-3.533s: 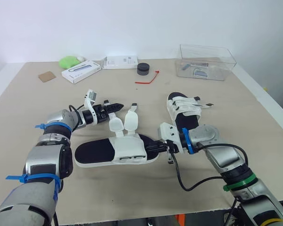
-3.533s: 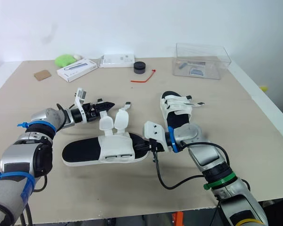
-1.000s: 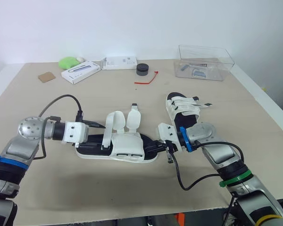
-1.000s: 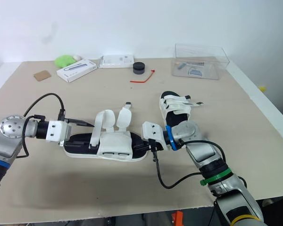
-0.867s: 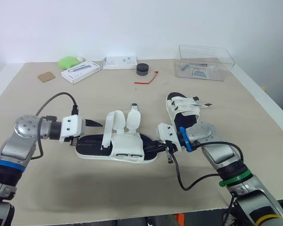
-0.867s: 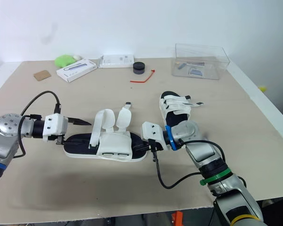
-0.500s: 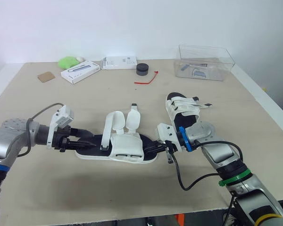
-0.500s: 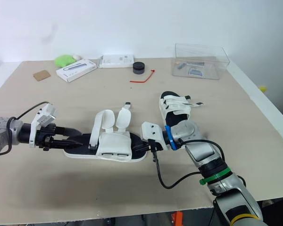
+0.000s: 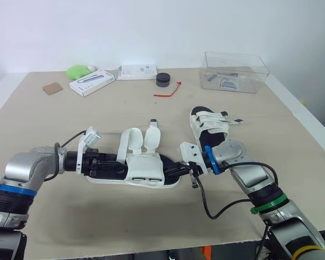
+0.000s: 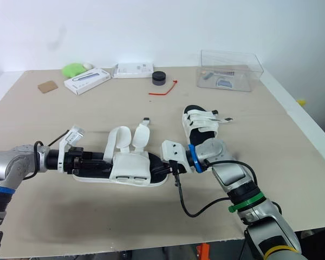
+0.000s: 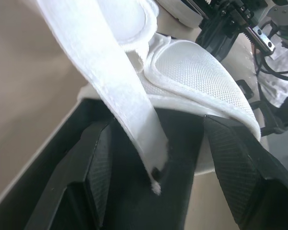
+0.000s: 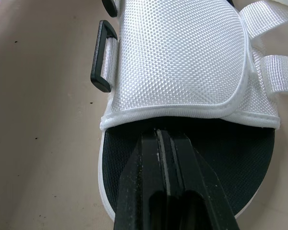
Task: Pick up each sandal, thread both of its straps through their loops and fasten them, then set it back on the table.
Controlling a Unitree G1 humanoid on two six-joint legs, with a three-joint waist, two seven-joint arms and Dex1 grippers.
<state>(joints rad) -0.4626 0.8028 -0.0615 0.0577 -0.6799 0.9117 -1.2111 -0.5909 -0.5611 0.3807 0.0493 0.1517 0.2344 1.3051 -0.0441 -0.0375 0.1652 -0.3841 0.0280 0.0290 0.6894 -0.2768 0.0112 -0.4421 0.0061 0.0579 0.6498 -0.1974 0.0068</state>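
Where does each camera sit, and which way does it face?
Left eye view: on the head, facing forward and down at the table; both arms show, left gripper and right gripper at opposite ends of the unfastened sandal.
Right eye view: beside it, same scene.
Left wrist view: left wrist, along its parted fingers toward a loose strap.
Right wrist view: right wrist, along its closed fingers over the footbed.
Both wrist views share the sandal's white mesh upper.

Far side of the desk (image 9: pixel 97 108) ahead of me: cardboard square (image 9: pixel 52 88), green lump (image 9: pixel 77 71), angled white box (image 9: pixel 92 82), flat white box (image 9: pixel 137 71), black puck (image 9: pixel 163 79), red tie (image 9: pixel 169 91), clear container (image 9: pixel 236 71).
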